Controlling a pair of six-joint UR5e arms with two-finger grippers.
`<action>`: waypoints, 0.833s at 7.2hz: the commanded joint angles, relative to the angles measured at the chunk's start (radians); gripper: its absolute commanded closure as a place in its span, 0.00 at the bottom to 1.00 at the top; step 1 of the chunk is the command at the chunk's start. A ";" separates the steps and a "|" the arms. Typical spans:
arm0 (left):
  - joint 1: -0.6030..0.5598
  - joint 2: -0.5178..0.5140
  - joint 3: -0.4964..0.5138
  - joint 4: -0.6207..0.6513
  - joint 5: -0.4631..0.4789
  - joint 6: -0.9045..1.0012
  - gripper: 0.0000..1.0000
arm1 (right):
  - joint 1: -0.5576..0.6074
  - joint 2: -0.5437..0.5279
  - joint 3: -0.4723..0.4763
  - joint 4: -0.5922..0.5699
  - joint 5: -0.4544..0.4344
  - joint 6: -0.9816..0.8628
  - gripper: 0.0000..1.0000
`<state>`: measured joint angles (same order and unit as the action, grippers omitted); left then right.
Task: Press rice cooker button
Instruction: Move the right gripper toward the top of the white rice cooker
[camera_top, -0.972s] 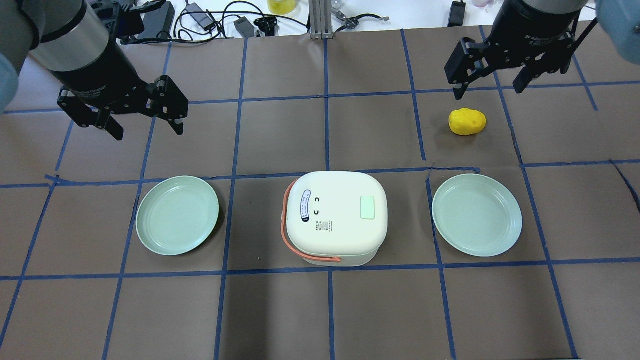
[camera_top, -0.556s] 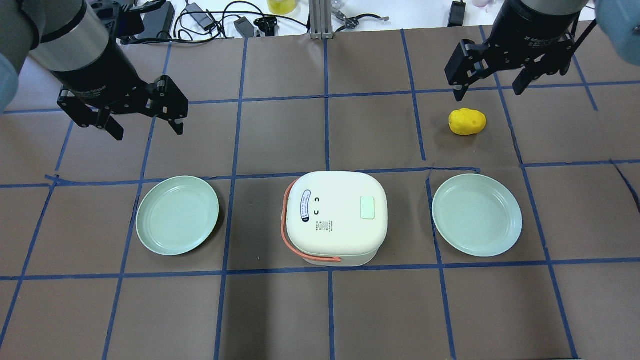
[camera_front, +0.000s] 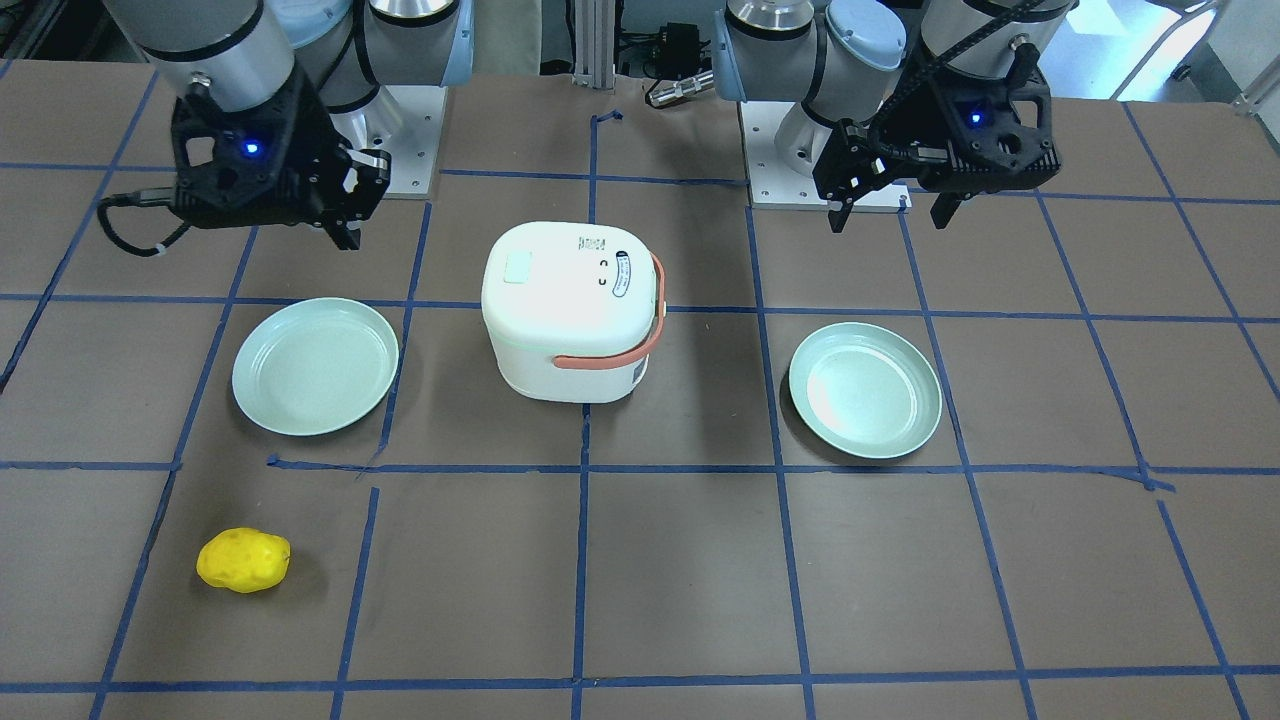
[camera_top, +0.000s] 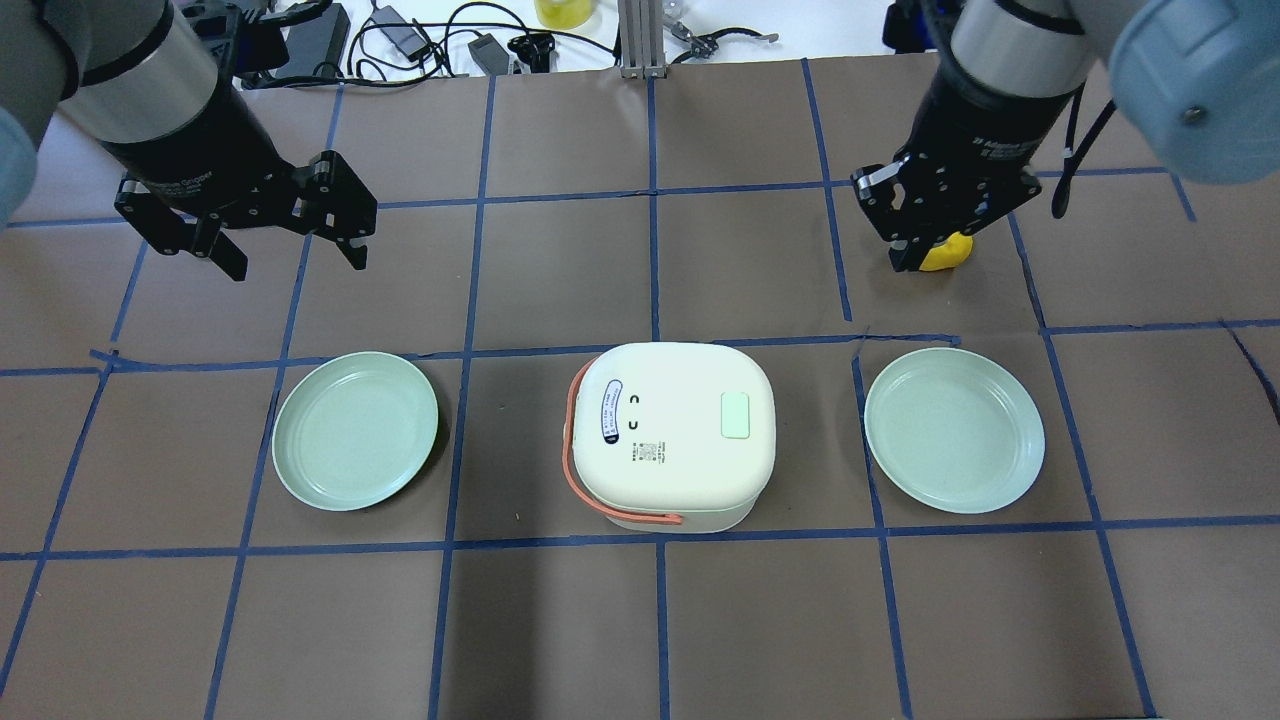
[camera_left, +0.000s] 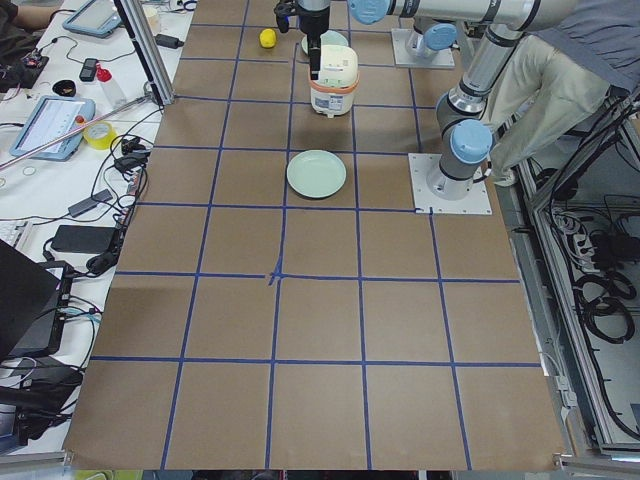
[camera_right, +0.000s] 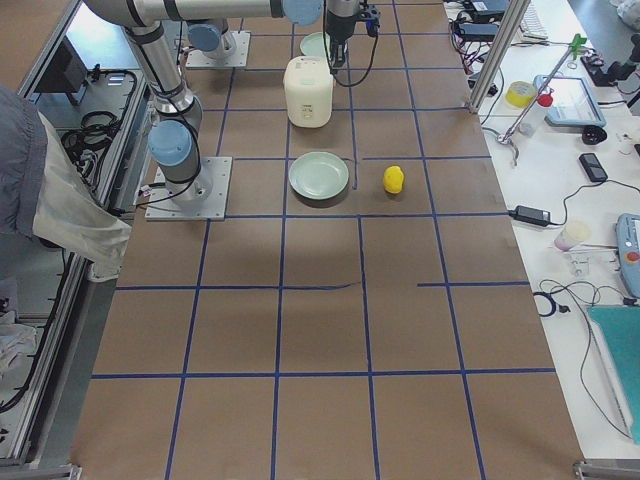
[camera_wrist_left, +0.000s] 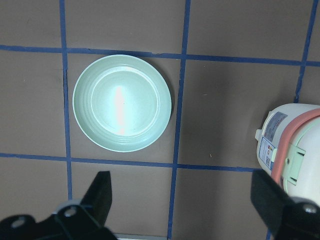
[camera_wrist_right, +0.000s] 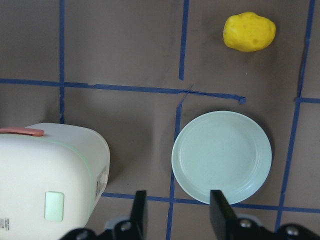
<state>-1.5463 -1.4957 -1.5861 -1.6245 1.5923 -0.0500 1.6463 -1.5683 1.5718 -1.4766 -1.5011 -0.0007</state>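
Observation:
The white rice cooker (camera_top: 675, 435) with an orange handle stands mid-table, its pale green button (camera_top: 735, 414) on the lid's right side. It also shows in the front view (camera_front: 570, 310) and the right wrist view (camera_wrist_right: 50, 170), where the button (camera_wrist_right: 54, 206) is at lower left. My right gripper (camera_top: 925, 255) hangs high, well to the side of the yellow potato (camera_top: 950, 258), beyond and right of the cooker. Its jaws are narrowed but still apart, with nothing between them (camera_wrist_right: 177, 210). My left gripper (camera_top: 298, 262) is wide open and empty, far left, beyond the left plate.
Two pale green plates flank the cooker, one on the left (camera_top: 355, 430) and one on the right (camera_top: 955, 430). Cables and gear lie past the table's far edge (camera_top: 450, 40). Blue tape lines grid the brown tabletop.
My right arm has moved in toward the table's middle and now covers most of the potato in the top view. Its jaws have narrowed. The left arm has not moved.

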 joint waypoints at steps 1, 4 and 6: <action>0.000 0.000 0.000 0.000 0.000 0.001 0.00 | 0.116 0.010 0.075 -0.031 0.004 0.137 0.96; 0.000 0.000 0.000 0.000 0.000 0.001 0.00 | 0.190 0.010 0.213 -0.219 0.010 0.240 0.96; 0.000 0.000 0.000 0.000 0.000 0.001 0.00 | 0.210 0.023 0.263 -0.325 0.010 0.274 0.95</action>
<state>-1.5463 -1.4956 -1.5861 -1.6245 1.5923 -0.0491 1.8413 -1.5550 1.8007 -1.7345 -1.4910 0.2505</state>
